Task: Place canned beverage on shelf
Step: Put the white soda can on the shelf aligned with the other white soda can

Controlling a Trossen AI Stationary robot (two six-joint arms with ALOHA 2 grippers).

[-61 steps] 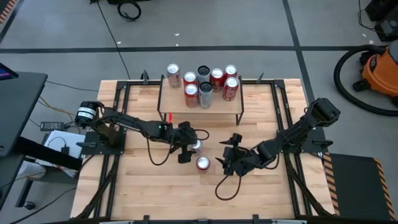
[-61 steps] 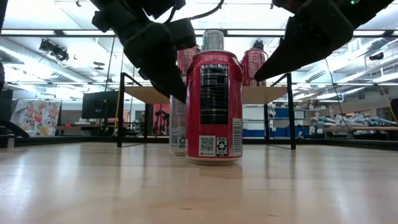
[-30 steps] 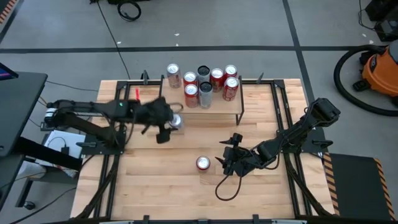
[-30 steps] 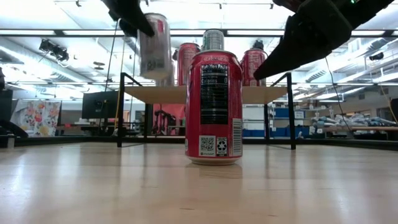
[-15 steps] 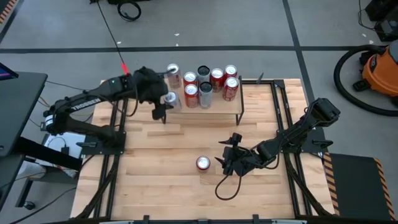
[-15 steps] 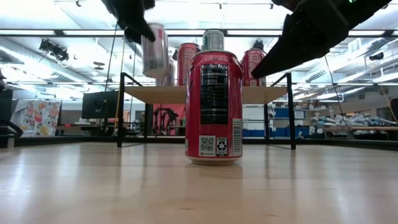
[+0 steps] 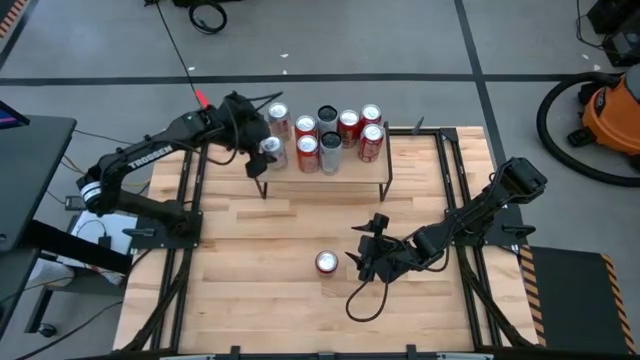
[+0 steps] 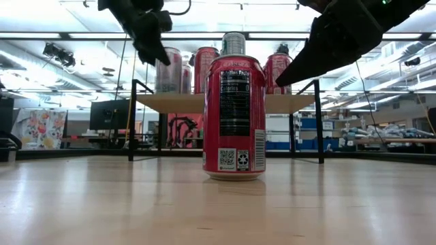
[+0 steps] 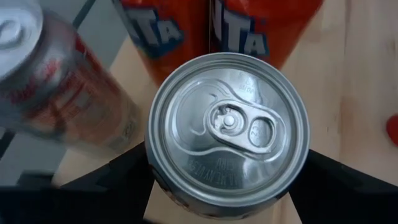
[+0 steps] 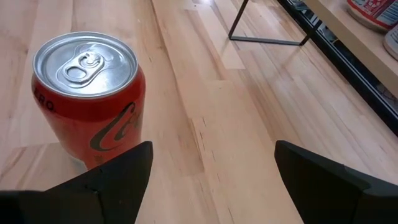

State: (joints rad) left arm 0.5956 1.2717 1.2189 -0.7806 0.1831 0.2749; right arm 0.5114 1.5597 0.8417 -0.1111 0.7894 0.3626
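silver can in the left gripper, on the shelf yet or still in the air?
Cannot tell for sure. The left gripper holds the silver can upright at the shelf's left end; its base looks level with the plank.

Both arms are dark, near-black, built of slim jointed links. The left arm [image 7: 150,160] carries white lettering along one link, a white band near its base end and a small red mark by the wrist. The right arm [image 7: 470,215] trails a thin black cable.
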